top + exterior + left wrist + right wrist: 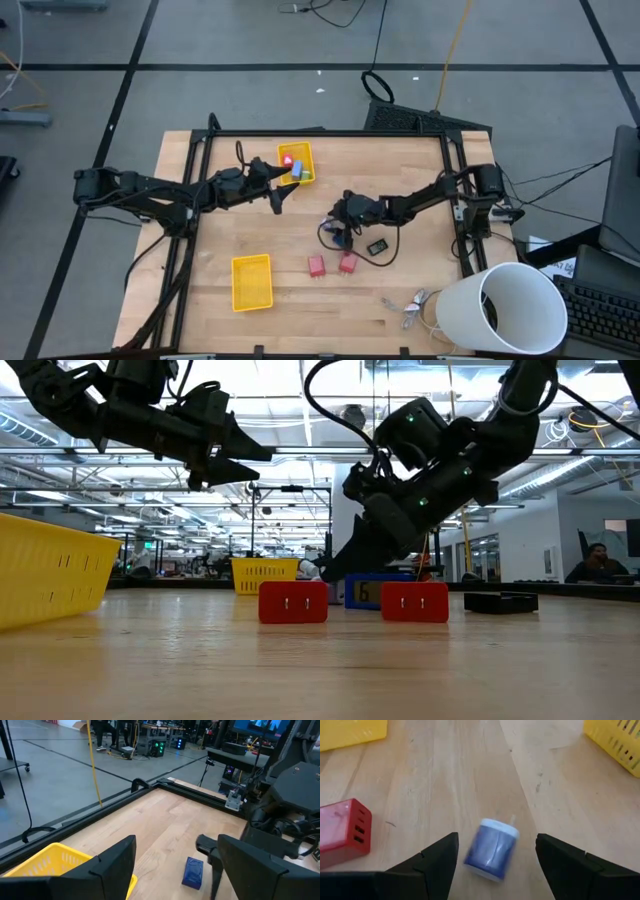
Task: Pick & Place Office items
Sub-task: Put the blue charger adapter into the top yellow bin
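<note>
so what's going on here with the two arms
Two robot arms are sorting small office items on a wooden table. The right gripper is open and lowered around a blue piece lying mid-table, not yet gripping it. The left gripper is open and empty, up beside the far yellow tray, which already holds a few pieces. Two red pieces and a black one lie on the table.

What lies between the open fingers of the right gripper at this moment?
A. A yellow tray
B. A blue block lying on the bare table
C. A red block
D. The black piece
B: the right wrist view shows the blue block lying on the wooden table in the gap of the open right gripper, with a red block off to one side.
</note>
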Controlling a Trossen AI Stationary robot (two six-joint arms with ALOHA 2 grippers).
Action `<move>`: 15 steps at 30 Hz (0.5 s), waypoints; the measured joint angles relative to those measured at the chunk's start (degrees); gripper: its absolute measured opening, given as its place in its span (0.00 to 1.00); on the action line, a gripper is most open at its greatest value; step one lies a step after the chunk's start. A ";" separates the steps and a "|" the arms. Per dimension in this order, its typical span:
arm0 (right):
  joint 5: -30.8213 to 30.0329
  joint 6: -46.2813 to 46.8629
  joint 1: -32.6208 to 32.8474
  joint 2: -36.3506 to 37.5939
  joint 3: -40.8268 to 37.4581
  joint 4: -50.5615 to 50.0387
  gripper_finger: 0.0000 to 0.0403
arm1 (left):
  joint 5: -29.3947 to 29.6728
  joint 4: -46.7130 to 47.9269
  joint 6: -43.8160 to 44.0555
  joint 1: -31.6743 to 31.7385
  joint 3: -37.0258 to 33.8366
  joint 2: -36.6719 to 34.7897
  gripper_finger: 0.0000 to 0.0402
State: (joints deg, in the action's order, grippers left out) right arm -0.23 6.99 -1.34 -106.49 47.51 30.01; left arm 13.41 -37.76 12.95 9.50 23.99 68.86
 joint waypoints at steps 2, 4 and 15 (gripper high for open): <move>-0.02 -0.03 0.89 -1.00 0.00 0.96 0.63 | 0.00 0.00 0.00 0.00 0.00 0.00 0.71; 0.11 -0.05 1.65 -2.17 -0.01 1.17 0.63 | 0.00 0.00 -0.02 0.00 0.00 0.00 0.70; -1.29 -0.83 1.33 -4.77 0.11 3.13 0.54 | 0.00 0.00 0.68 0.00 0.00 0.02 0.65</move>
State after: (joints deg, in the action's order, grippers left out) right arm -1.52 6.16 -0.02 -111.26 47.62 33.14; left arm 13.41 -37.76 13.63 9.50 23.99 68.88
